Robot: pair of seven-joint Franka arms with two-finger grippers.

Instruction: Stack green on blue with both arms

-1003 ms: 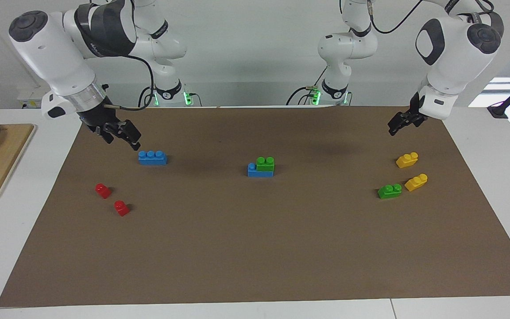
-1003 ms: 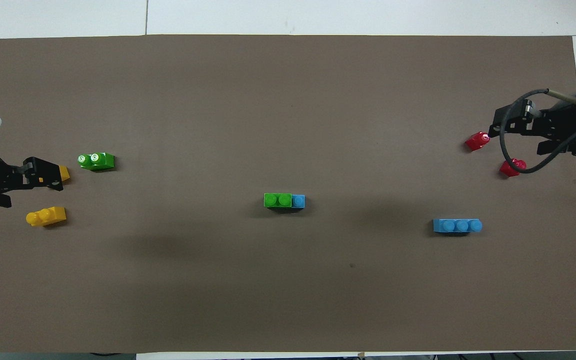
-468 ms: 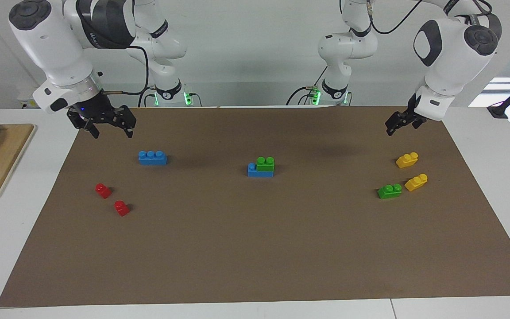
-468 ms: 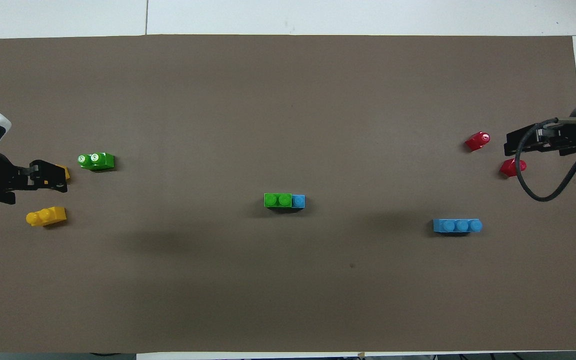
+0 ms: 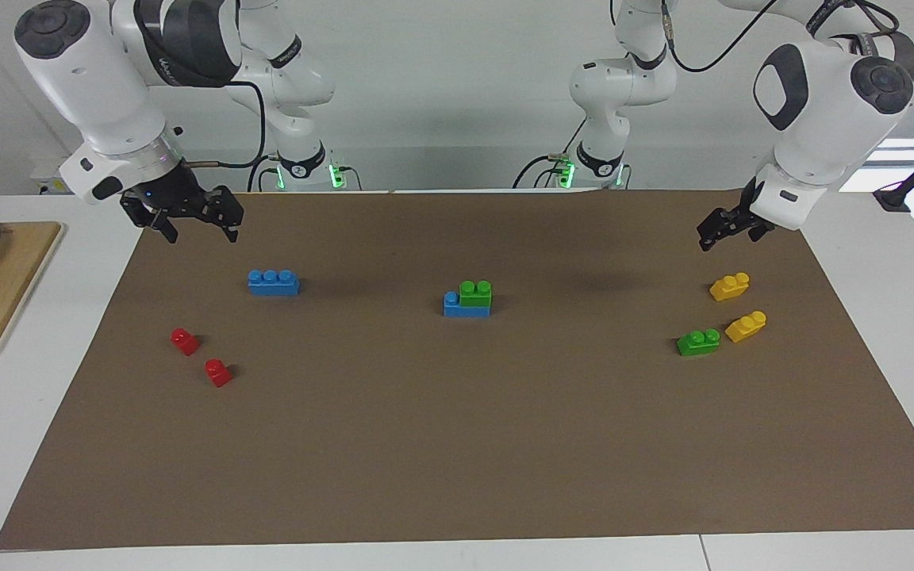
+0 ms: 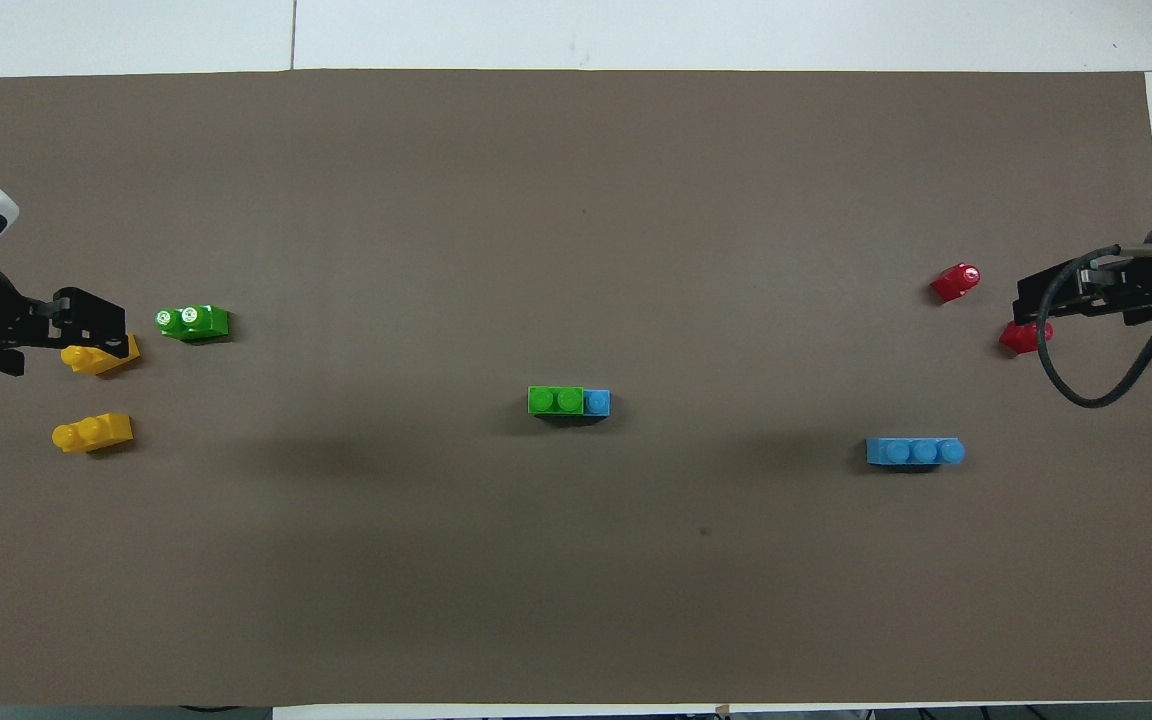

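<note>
Already a green brick [image 5: 475, 293] sits stacked on a blue brick [image 5: 465, 307], midway between both grippers. Right gripper [image 5: 193, 224] spread, empty; left gripper [image 5: 728, 225] unreadable (both aloft).

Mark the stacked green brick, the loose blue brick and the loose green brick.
stacked green brick [image 5: 475, 293], facing view, its front face.
loose blue brick [image 5: 273, 282], facing view, middle of its body.
loose green brick [image 6: 193, 322], overhead view, its top by the studs.

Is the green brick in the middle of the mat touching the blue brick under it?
Touching. The facing view shows the green brick seated directly on the blue brick, no gap between them, covering all but one blue stud.
</note>
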